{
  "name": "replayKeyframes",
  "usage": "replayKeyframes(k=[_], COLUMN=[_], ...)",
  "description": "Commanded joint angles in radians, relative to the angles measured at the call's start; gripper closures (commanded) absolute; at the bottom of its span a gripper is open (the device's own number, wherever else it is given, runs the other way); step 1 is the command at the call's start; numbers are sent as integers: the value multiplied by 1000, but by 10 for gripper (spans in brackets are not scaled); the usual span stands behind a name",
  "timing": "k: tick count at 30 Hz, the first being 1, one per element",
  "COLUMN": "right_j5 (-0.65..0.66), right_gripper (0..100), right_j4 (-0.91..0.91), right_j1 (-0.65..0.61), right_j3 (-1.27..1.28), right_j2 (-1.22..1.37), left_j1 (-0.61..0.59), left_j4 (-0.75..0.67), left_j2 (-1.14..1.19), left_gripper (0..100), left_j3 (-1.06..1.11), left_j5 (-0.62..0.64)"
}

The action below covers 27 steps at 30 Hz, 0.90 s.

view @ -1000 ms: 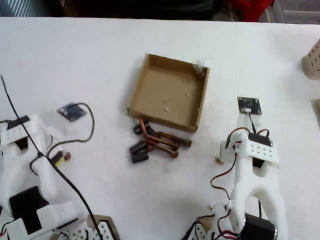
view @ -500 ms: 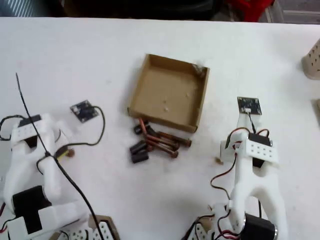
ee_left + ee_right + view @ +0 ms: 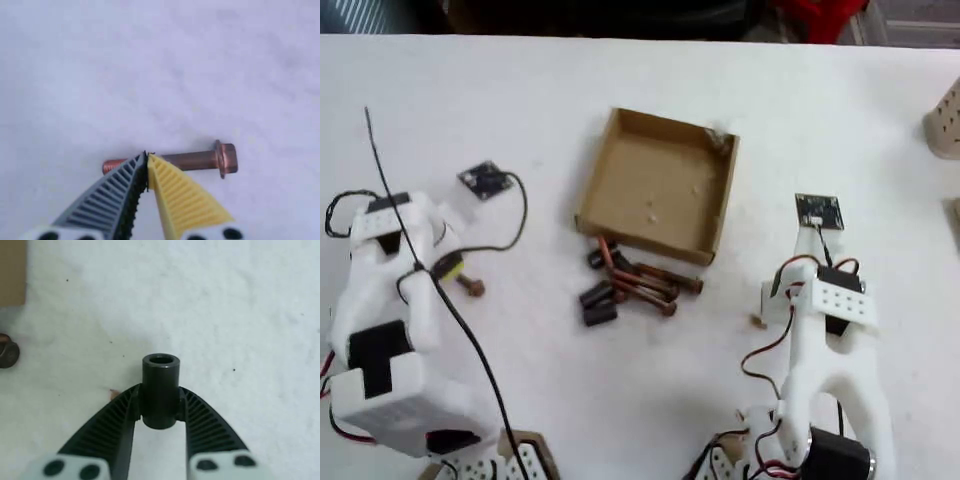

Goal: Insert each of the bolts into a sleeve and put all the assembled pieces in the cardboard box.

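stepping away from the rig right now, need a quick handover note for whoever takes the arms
Left gripper: shut on a copper bolt, gripped at its shank, off to the left of the pile in the high view.
Right gripper: shut on a black sleeve.
Loose bolts and sleeves lie piled just in front of the cardboard box.
Done: nothing assembled; no pieces in the box.
Left: join the held bolt and sleeve, box it, then repeat for the pile.
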Motion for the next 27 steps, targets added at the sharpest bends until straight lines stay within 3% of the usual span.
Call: replayKeyframes(k=[1, 9, 12, 16, 18, 27], right_j5=[12, 12, 12, 12, 12, 14], right_gripper=[981, 981, 981, 981, 981, 981], right_j4=[-13, -13, -13, -13, -13, -35], right_j1=[12, 13, 13, 13, 13, 15], right_j3=[-3, -3, -3, -3, -3, 6], right_j2=[-16, -16, -16, -16, -16, -16], left_j1=[30, 68, 67, 64, 62, 62], left_j4=[66, 333, 450, 608, 624, 531], left_j2=[22, 24, 24, 22, 27, 35], left_gripper=[980, 948, 873, 898, 919, 879], left_j3=[-123, -310, -339, -344, -342, -331], left_j5=[60, -11, -149, -428, -539, -697])
